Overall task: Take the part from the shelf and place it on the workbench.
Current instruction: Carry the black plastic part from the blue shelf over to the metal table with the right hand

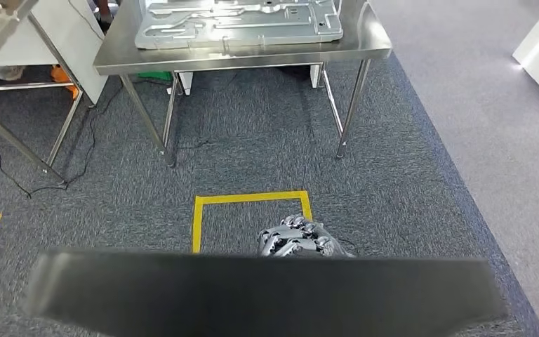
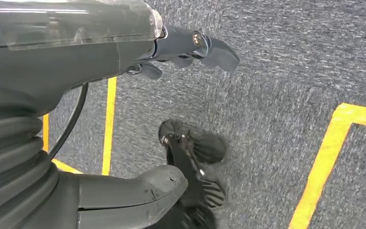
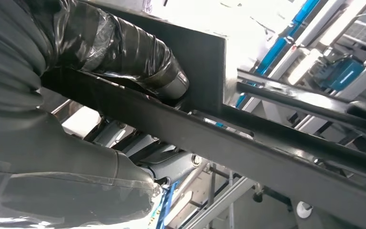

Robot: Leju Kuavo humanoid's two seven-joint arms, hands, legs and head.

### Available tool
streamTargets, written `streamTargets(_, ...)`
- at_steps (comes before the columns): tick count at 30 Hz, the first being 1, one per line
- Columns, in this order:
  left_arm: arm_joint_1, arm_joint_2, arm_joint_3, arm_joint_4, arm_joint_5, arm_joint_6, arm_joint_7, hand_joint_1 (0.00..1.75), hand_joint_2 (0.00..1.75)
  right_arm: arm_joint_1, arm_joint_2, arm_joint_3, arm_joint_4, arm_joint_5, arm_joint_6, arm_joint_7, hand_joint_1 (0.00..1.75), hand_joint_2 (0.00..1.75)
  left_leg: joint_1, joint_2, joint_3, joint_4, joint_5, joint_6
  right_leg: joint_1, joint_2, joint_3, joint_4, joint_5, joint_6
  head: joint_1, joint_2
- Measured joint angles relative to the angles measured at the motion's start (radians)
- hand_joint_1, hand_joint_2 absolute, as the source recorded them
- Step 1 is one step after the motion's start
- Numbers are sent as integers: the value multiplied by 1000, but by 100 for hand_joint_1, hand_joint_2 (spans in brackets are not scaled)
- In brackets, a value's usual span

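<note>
Risk first: I am carrying the dark flat part point(image 1: 267, 291) low across the near edge of my head view, with my right hand point(image 1: 296, 239) wrapped over its far rim, thumb point(image 3: 138, 62) pressed on its face, while the steel workbench point(image 1: 242, 53) stands far ahead. My left hand point(image 2: 190, 45) hangs over carpet, fingers loosely apart, holding nothing. I judge a one-handed hold could let the long part tilt or slip, or clip the grey stamped panel point(image 1: 238, 21) already on the bench.
</note>
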Motion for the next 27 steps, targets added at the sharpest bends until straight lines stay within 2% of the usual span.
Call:
streamTargets(1,2,0,0,0,0,0,0,0,175,1,0,0,0,1,0,0,175,175,0,0,-45,59,-9,-2,1,1,9,0,-8,0,0,0)
streamTargets(2,5,0,0,0,0,0,1,0,175,1,0,0,0,1,0,0,175,175,0,0,-76,87,2,-2,1,4,20,0,-17,0,0,0)
streamTargets(3,7,0,0,0,0,0,1,0,175,2,0,0,0,2,-1,-1,175,175,0,0,-89,75,36,0,2,6,33,0,-26,1,0,0)
streamTargets(5,8,1,0,0,0,0,1,0,175,2,1,0,0,2,-1,-1,175,175,-2,-3,-64,-39,138,10,2,9,61,-1,-47,5,0,0)
streamTargets(6,9,2,0,1,0,0,1,0,175,1,1,0,0,2,-1,-1,175,175,-6,-5,-47,-94,175,17,3,10,70,-1,-56,8,0,0)
streamTargets(7,9,3,0,1,0,0,0,0,175,1,1,0,1,3,-1,-1,175,175,-9,-8,-32,-135,191,24,3,12,75,-2,-62,12,0,0)
streamTargets(9,8,4,0,2,0,1,0,0,175,1,2,0,1,5,-2,-1,175,175,-16,-11,-22,-162,182,35,2,13,74,-7,-67,22,0,0)
streamTargets(12,8,4,1,2,0,1,-1,0,175,0,2,0,0,8,-4,-1,175,175,-9,-11,1,-190,171,49,4,10,78,0,-81,40,0,0)
streamTargets(13,8,4,1,2,0,1,-1,0,175,0,3,0,-1,8,-5,-1,175,175,-5,-10,11,-199,169,54,4,8,62,36,-98,44,0,0)
streamTargets(14,7,3,1,2,0,1,-1,0,175,0,2,0,-2,9,-6,-1,175,175,-4,-9,19,-203,165,59,3,6,29,95,-120,48,0,0)
streamTargets(16,7,3,1,2,0,1,-1,0,175,3,2,0,-1,10,-8,0,175,175,-4,-9,32,-204,154,65,1,5,-63,233,-158,53,0,0)
streamTargets(17,7,3,1,2,0,1,-1,0,175,4,2,0,-1,10,-8,0,175,175,-4,-9,39,-203,147,64,-1,5,-98,271,-154,55,0,0)
streamTargets(18,7,3,1,2,0,1,-1,0,175,5,1,0,-1,10,-9,0,175,175,-4,-10,49,-203,140,63,-3,4,-114,272,-127,56,0,0)
streamTargets(19,8,2,1,2,0,1,-1,0,175,4,1,0,-1,10,-9,0,175,175,-4,-11,61,-202,131,60,-5,3,-110,233,-81,56,0,0)
streamTargets(20,8,1,1,2,0,1,-1,0,175,4,1,0,-1,10,-9,0,175,175,-3,-12,73,-201,122,57,-6,1,-92,167,-29,55,0,0)
streamTargets(21,7,0,1,2,0,1,-1,0,175,4,1,0,-1,10,-9,0,175,175,-5,-12,83,-200,113,52,-4,-1,-71,106,8,54,0,0)
streamTargets(22,7,-1,1,2,0,1,0,0,175,4,1,0,-1,10,-10,0,175,175,-6,-13,90,-198,105,46,-3,-2,-51,56,28,50,0,0)
streamTargets(23,6,-2,1,2,0,1,0,0,175,4,2,0,-1,10,-10,0,175,175,-8,-12,93,-198,99,41,-1,-2,-41,30,31,45,0,0)
streamTargets(27,2,-2,1,2,0,1,0,0,175,3,2,0,-2,10,-10,0,175,175,-6,-8,96,-190,80,21,-2,3,-26,12,18,22,0,0)
